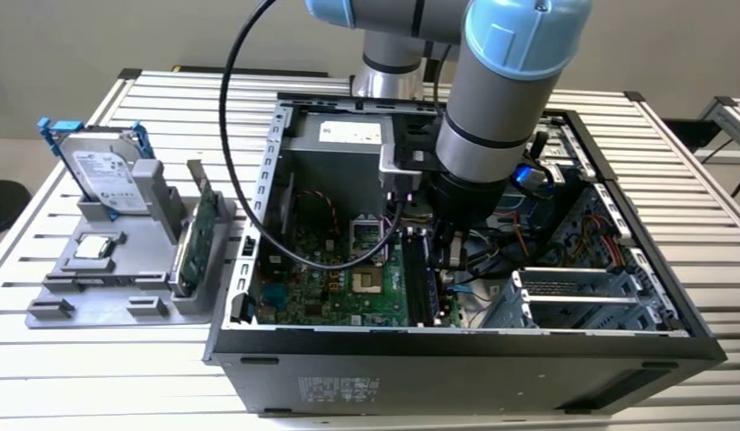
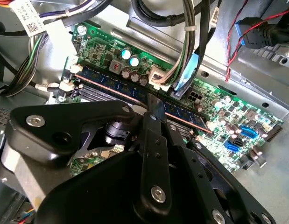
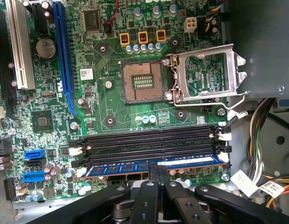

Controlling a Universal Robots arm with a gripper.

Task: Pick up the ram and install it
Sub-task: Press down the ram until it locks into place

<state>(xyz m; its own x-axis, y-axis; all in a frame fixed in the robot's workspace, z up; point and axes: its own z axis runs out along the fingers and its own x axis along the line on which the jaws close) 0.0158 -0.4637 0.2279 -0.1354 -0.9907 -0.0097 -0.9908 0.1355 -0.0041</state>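
The end effector (image 3: 158, 175) has its fingers closed together, bearing on the ram (image 3: 135, 167) in the memory slot directly beneath; I judge even, vertical pressure seats it best.

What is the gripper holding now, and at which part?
The gripper holds the long thin dark-blue ram stick at about the middle of its upper edge, fingers closed on it, over the motherboard's slot.

arm (image 1: 496, 99) — grey tube, pale-blue joint caps | black cable (image 1: 233, 144) | black screwed linkage
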